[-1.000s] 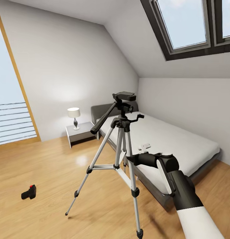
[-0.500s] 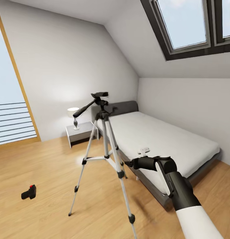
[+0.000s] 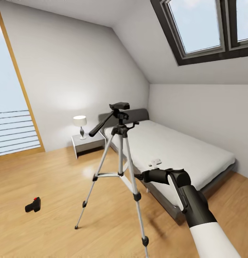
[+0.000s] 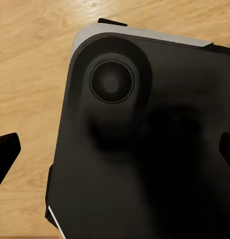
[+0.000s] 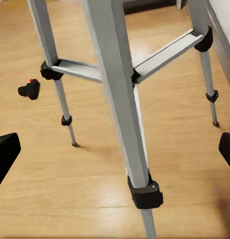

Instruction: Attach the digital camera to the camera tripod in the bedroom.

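The camera tripod (image 3: 120, 172) is standing upright on the light wood plank floor (image 3: 48, 179) of the bedroom, just beside the foot-side corner of the grey bed (image 3: 181, 154). Its three silver legs are spreading outward, and its black head with the long pan handle (image 3: 101, 124) is sitting bare at the top, the handle slanting down toward the nightstand (image 3: 89, 142). A white lamp (image 3: 80, 125) is standing on that nightstand against the pale grey wall.

The digital camera (image 3: 33, 205) is lying on the floor, well apart from the tripod, on the side toward the large window; its red button is facing up. In the right wrist view the same camera (image 5: 29, 89) is showing beyond a tripod leg (image 5: 122, 99).

The right gripper (image 3: 138, 176) is reaching forward at the end of the black forearm, close to the nearest tripod leg. In the right wrist view its fingertips (image 5: 5, 152) are standing wide apart with the leg between them and nothing grasped: released.

The left wrist view is looking down at a dark part of the robot's body (image 4: 144, 149) over the floor. The left gripper's fingertips (image 4: 5, 149) are likewise parted at the frame edges, holding nothing.
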`<state>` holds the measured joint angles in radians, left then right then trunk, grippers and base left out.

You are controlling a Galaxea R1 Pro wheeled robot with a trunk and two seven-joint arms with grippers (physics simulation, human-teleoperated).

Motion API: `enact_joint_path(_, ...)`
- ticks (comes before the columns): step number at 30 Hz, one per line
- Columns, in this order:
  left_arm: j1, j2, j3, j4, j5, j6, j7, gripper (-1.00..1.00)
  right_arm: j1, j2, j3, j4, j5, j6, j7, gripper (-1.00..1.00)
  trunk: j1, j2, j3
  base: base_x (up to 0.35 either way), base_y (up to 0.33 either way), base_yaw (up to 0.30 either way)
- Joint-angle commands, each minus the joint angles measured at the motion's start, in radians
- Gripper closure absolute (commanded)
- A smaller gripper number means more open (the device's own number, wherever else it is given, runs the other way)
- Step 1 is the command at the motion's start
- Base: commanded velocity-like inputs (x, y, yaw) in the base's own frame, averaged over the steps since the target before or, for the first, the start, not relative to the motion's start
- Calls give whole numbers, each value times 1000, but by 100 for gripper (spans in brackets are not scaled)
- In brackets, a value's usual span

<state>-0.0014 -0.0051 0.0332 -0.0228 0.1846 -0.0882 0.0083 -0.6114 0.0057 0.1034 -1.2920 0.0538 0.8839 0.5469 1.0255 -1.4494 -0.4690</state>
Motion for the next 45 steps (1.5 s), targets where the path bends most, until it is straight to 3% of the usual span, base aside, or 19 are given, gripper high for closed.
enact_joint_path(1, 0, 0, 3, 0, 4, -2, 1, -100, -1, 0, -1, -1, 6, 4, 6, -100, -1, -1, -1, -285, 0, 0)
enact_joint_path(45, 0, -1, 3, 0, 4, -2, 1, -100, -1, 0, -1, 0, 5, 4, 5, -100, -1, -1, -1, -324, 0, 0)
